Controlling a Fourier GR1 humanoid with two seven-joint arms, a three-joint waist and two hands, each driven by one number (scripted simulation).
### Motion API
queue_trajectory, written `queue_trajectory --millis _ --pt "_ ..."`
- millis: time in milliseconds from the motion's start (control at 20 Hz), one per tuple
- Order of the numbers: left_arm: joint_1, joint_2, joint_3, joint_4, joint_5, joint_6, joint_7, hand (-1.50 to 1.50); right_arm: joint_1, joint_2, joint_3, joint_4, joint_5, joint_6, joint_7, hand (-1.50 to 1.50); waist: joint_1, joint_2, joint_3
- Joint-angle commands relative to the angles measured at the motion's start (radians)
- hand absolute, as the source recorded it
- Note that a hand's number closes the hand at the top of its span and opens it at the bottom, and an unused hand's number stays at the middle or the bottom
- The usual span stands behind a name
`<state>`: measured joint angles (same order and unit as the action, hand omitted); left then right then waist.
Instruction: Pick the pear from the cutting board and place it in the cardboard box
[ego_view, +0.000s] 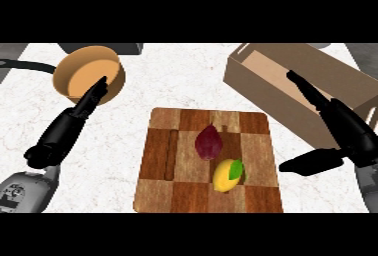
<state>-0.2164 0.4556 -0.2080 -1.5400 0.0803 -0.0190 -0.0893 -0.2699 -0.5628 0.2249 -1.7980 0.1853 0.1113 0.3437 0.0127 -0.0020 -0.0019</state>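
I see the cardboard box at the counter's far right corner. The cutting board lies at the near edge, holding the pear. My right hand and left hand hover, fingers straight, holding nothing.

A: Setting, entry one: a kitchen. Evidence: a white marbled counter seen from steeply above.

B: Further items on record?

A: A checkered wooden cutting board lying on the counter, carrying a yellow pear and a dark red sweet potato.

B: And beyond the board?

A: A tan saucepan at the upper left; an open cardboard box at the upper right. Food-preparation goods throughout.
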Motion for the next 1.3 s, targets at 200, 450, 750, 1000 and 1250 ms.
queue_trajectory --millis 200,450,750,1000,1250 --pt "0.032 -0.041 -0.015 0.018 -0.049 0.010 -0.047 0.00 -0.235 0.032 0.161 -0.026 0.022 0.225 0.358 -1.50 0.002 0.000 0.000" --pt "-0.085 -0.037 0.023 0.004 -0.025 -0.016 0.091 0.00 -0.401 0.173 0.206 -0.001 -0.035 0.312 0.637 -1.50 -0.005 0.000 0.001" --pt "-0.006 -0.073 0.050 0.072 -0.073 -0.026 -0.041 0.00 -0.368 0.301 0.238 0.071 0.051 0.289 0.677 -1.50 -0.010 0.002 0.001" --pt "0.000 -0.053 0.090 -0.026 -0.040 -0.070 0.041 0.00 -0.402 0.369 0.249 0.134 0.071 0.301 0.705 -1.50 -0.005 0.001 0.002" --pt "0.049 -0.095 0.059 0.021 -0.116 -0.048 -0.035 0.00 -0.386 0.366 0.263 0.147 0.167 0.298 0.706 -1.50 -0.010 0.001 0.001"
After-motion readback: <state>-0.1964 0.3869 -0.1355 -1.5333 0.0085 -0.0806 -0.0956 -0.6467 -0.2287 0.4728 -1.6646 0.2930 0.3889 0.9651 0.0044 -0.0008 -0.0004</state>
